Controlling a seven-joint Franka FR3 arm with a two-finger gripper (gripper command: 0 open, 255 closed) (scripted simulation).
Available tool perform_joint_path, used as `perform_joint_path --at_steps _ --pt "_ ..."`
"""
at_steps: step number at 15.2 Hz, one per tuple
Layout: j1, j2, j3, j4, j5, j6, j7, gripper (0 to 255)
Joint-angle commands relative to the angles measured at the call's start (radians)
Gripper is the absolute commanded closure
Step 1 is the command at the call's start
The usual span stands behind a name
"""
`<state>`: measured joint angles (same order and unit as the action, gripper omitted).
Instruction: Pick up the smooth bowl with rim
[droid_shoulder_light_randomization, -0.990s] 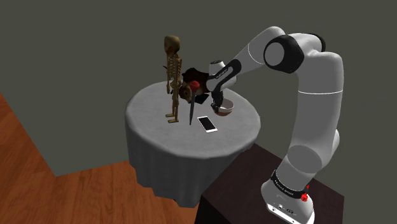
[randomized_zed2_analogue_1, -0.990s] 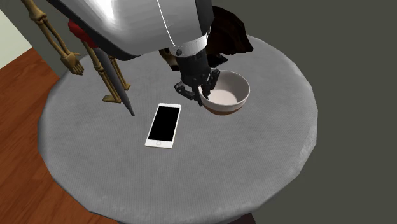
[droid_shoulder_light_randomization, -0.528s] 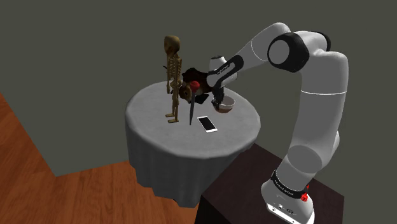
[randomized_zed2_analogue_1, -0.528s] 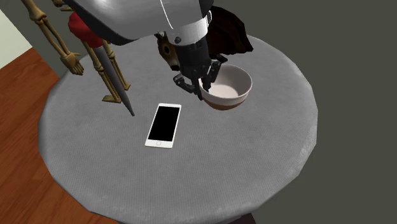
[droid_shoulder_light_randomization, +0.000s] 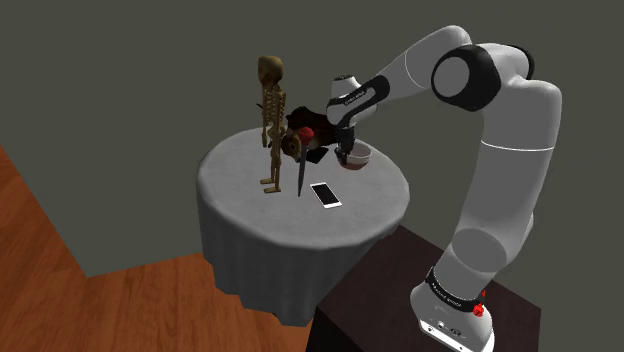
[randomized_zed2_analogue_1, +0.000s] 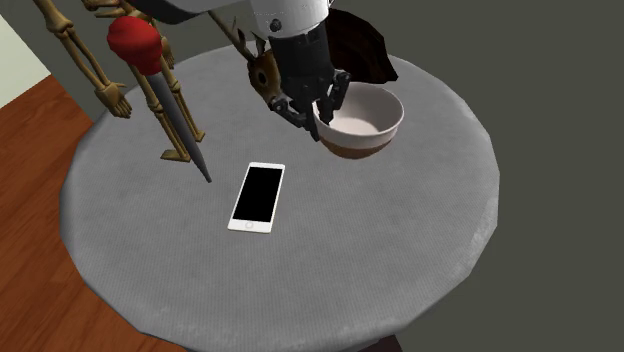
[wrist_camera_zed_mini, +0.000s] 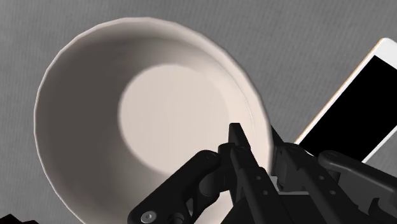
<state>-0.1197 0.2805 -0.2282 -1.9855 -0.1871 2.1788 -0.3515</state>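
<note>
Shoulder view: arm (droid_shoulder_light_randomization: 500, 150) over table (droid_shoulder_light_randomization: 250, 190), fingers (droid_shoulder_light_randomization: 346, 150) astride bowl (droid_shoulder_light_randomization: 359, 157) rim.

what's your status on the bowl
Hand shut on rim of the bowl. Bowl upright, white inside. Phone and skeleton close by, neither touching it.

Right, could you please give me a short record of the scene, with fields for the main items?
table: round, grey-covered
bowl: white inside, brown beneath, upright
gripper: shut on the bowl's rim, one finger inside, one outside
phone: flat on the table, screen up, apart from the bowl
skeleton figure: standing on the table
</note>
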Motion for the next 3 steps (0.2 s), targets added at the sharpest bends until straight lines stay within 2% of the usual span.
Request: perform_joint_path --at_steps 1,3 --pt "0.001 -0.013 0.0 0.01 -0.001 -0.022 -0.003 255" --pt "0.001 -0.014 0.0 0.01 -0.001 -0.024 -0.003 255"
